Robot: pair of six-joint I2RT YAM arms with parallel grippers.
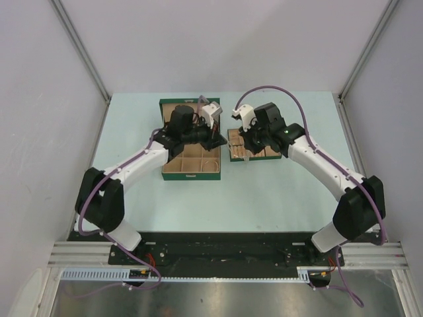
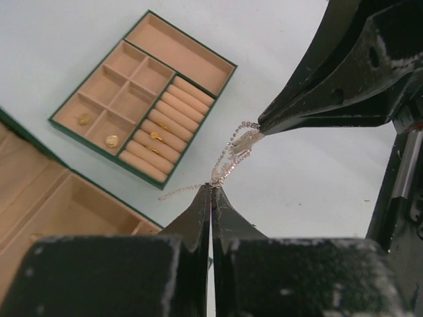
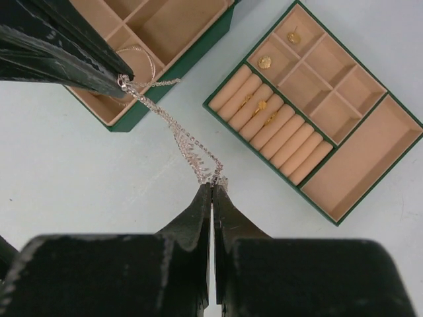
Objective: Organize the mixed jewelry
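- Two robot arms meet over a pale table (image 2: 310,198), each pinching the same necklace (image 3: 182,135).
- The left gripper (image 2: 211,188) is closed tight, its tips clamped on the chain. A short loose tail trails sideways from the pinch.
- The right gripper (image 3: 211,188) is likewise closed on the chain, at the sparkly part where several strands bunch together.
- The necklace hangs in the air between the two tips, fairly taut, over bare table between two containers (it touches neither, as far as the wrist views show).
- The box (image 3: 175,23), green with tan compartments, sits on the left arm's side. A thin hoop (image 3: 140,63) lies in its corner compartment nearest the necklace, partly hidden by the left gripper.
- The tray (image 3: 360,162), smaller, sits on the right arm's side. Gold pieces (image 3: 264,61) rest in two small compartments, and a few more are tucked among its ring rolls.
- Step in hand, by my reading: the necklace is being stretched out or untangled before storing.
- The next move likely calls for both arms to travel together, lower the chain into a free long compartment, then release one grip at a time. Which container is meant cannot be told.
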